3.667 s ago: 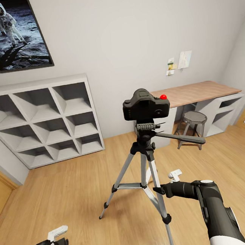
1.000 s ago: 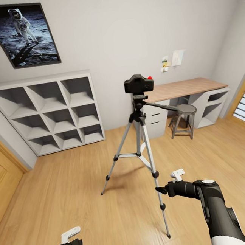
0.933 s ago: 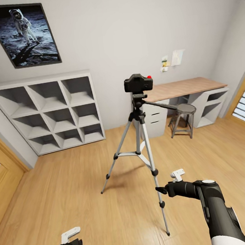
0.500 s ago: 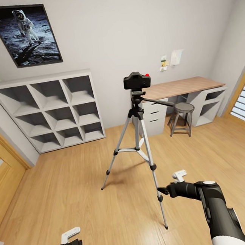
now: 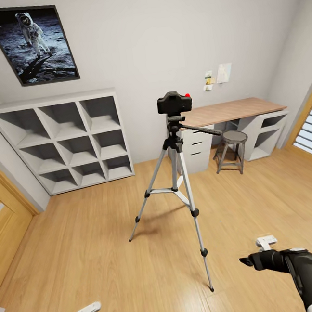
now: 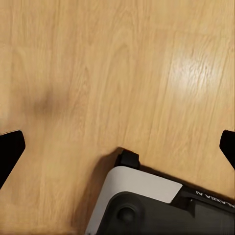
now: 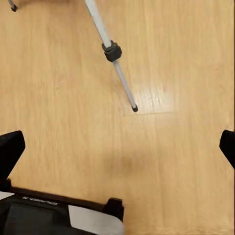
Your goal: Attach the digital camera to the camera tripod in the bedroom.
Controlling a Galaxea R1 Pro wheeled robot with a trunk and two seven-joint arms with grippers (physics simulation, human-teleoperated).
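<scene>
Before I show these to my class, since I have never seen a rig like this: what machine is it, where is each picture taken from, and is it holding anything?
It is a simulated wheeled robot with two arms, seen through its own cameras. The head view looks forward and down into a bedroom: the digital camera sits on top of the camera tripod, which stands on the wood floor. Behind are white cube shelves, a desk with a stool, and an astronaut picture. The left end effector and right end effector show at the bottom, low and away from the tripod. The two wrist views look down along each end effector at the floor; the right one also shows a tripod leg. Both end effectors are open and hold nothing.
</scene>
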